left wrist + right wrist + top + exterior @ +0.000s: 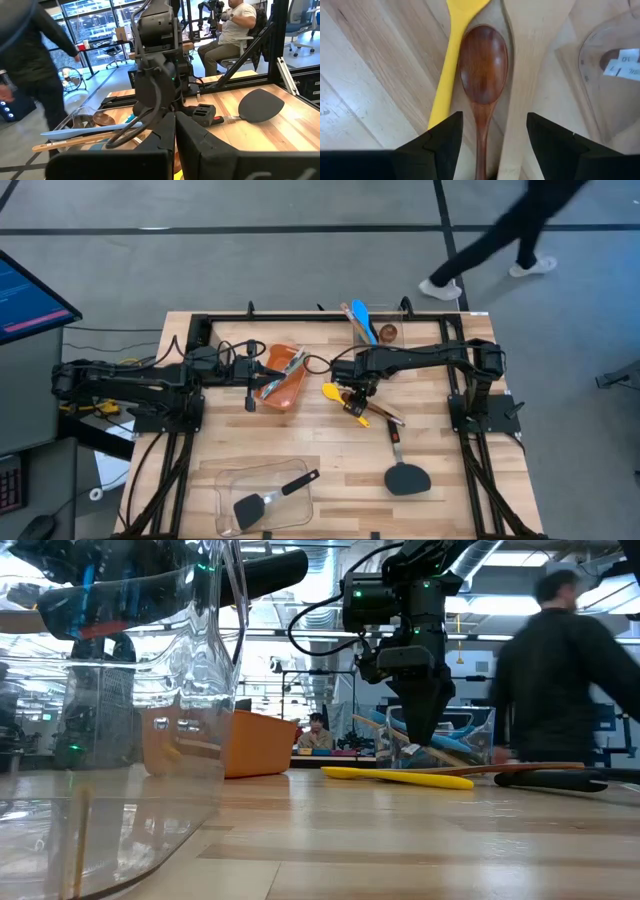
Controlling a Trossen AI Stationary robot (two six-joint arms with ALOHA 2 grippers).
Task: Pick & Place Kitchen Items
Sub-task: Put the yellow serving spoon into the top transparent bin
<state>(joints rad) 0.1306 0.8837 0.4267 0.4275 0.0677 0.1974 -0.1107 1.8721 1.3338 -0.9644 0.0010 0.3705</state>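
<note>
A pale wooden surface [330, 450] with a black frame round its edge carries an orange bin [286, 385] near the middle and a clear plastic container [262, 498] by the near edge. A second clear container [392, 320] sits at the far edge. A monitor [25, 295] with a lit screen stands off the left side. On the grey floor beyond, a person in dark clothes [505, 235] walks past in white shoes. Another person [239, 22] sits in the room behind.
</note>
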